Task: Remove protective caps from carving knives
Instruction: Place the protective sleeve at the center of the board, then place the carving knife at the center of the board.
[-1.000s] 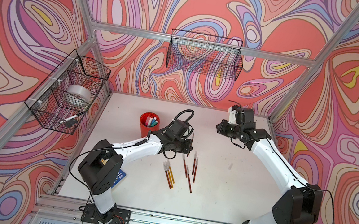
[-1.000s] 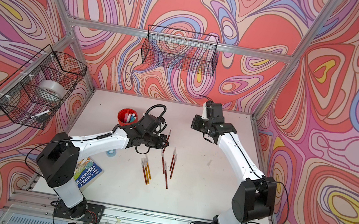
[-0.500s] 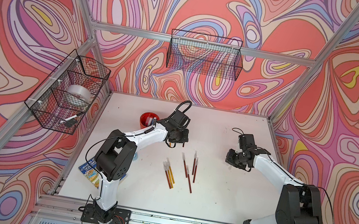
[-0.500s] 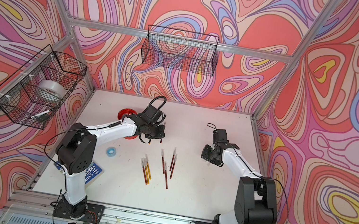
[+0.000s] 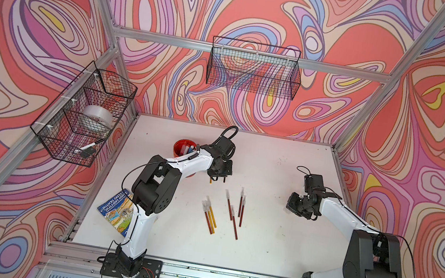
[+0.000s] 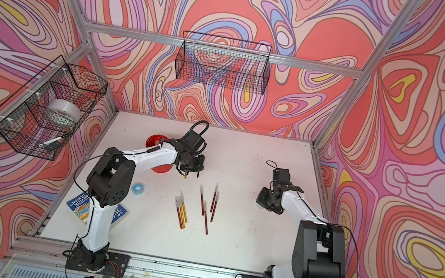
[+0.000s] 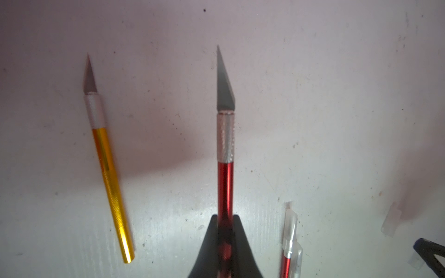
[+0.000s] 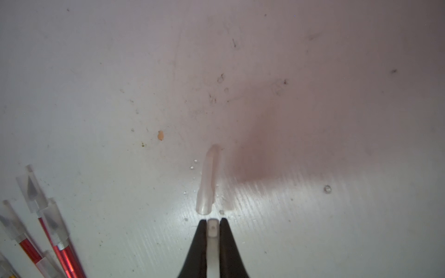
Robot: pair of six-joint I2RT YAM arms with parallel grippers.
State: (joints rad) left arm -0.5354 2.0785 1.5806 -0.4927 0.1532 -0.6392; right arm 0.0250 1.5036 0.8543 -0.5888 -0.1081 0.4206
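1. The left pincer (image 7: 225, 219) is clamped on the handle of a red knife (image 7: 225, 144). The knife's bare blade points straight out ahead of the fingers, above the bench (image 5: 273, 247).
2. In both top views this pincer (image 5: 219, 176) hangs just beside the red cup (image 5: 182, 148) at the back left of the bench.
3. A yellow knife (image 7: 108, 178) lies flat on the bench beside the held one, apart from it. Its blade is also bare and points about the same way.
4. The right pincer (image 8: 213, 220) is pinched together on a whitish cap (image 8: 212, 240) standing between its two fingers.
5. A loose cap (image 8: 207, 183) lies on the bench just in front of those fingertips, not touching them.
6. In a top view the right pincer (image 5: 294, 208) is low over the right side of the bench, well apart from the left one.
7. The capped knives (image 5: 209, 219) lie in a loose cluster in the middle of the bench between the two arms, their caps toward the back wall. Some show at the edge of the right wrist view (image 8: 48, 216).
8. A book (image 5: 117, 209) lies near the left arm's base, and a blue tape roll (image 6: 139, 188) sits near it.
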